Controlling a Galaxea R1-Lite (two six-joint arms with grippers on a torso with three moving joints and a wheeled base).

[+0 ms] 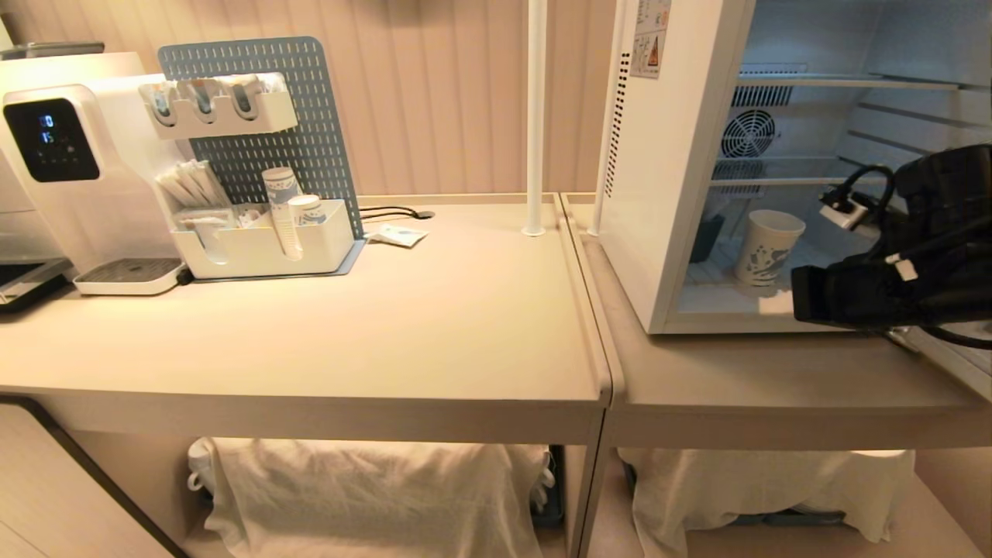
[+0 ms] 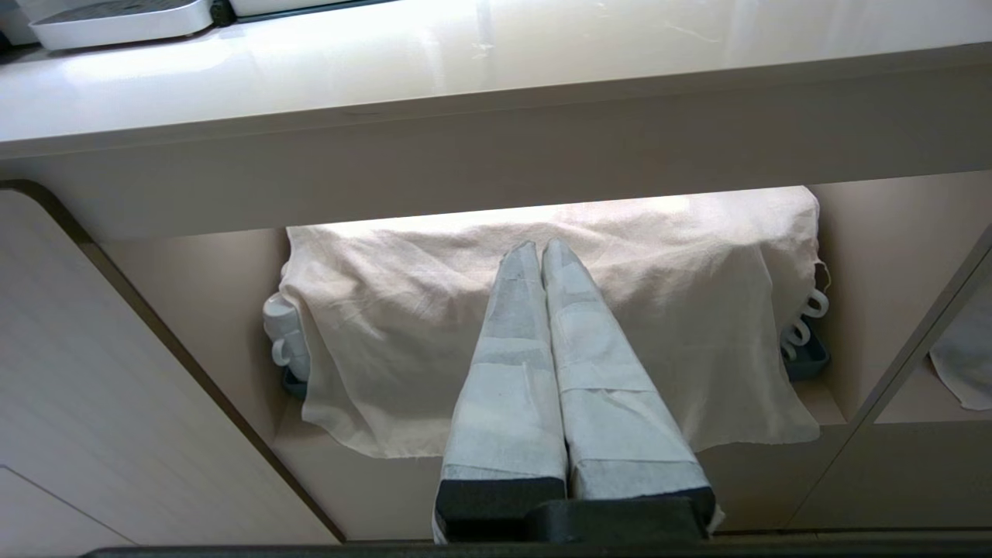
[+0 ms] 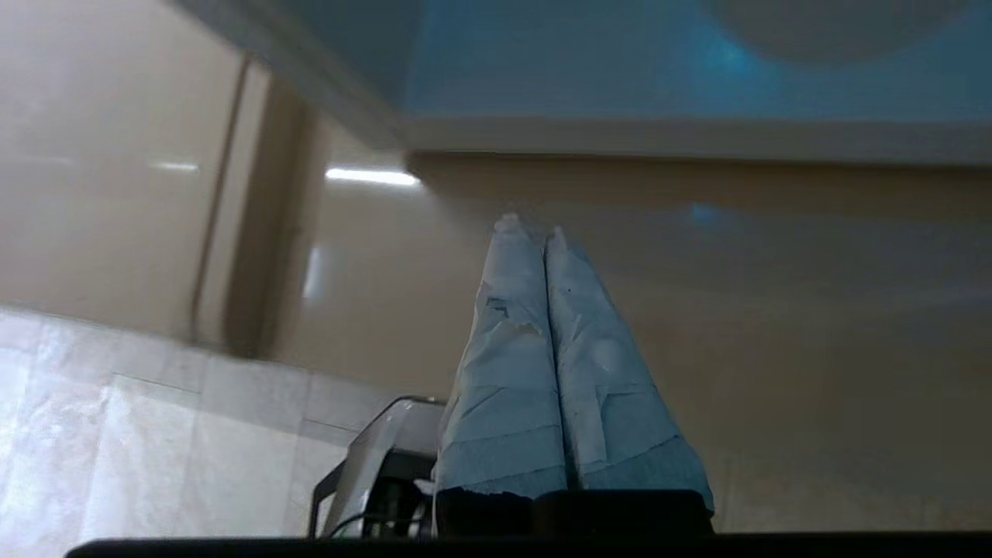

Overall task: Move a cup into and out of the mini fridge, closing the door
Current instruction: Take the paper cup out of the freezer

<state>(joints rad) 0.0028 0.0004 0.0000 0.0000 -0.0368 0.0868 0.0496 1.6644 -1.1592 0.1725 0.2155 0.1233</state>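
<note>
right end effector [image 3: 535,232] closed; cup [image 1: 767,246] upright inside mini fridge [image 1: 651,194].

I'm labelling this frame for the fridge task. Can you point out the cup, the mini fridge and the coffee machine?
cup [image 1: 767,248], head view, on its printed side wall.
mini fridge [image 1: 659,194], head view, on its white outer side panel.
coffee machine [image 1: 50,139], head view, on its dark display panel.
</note>
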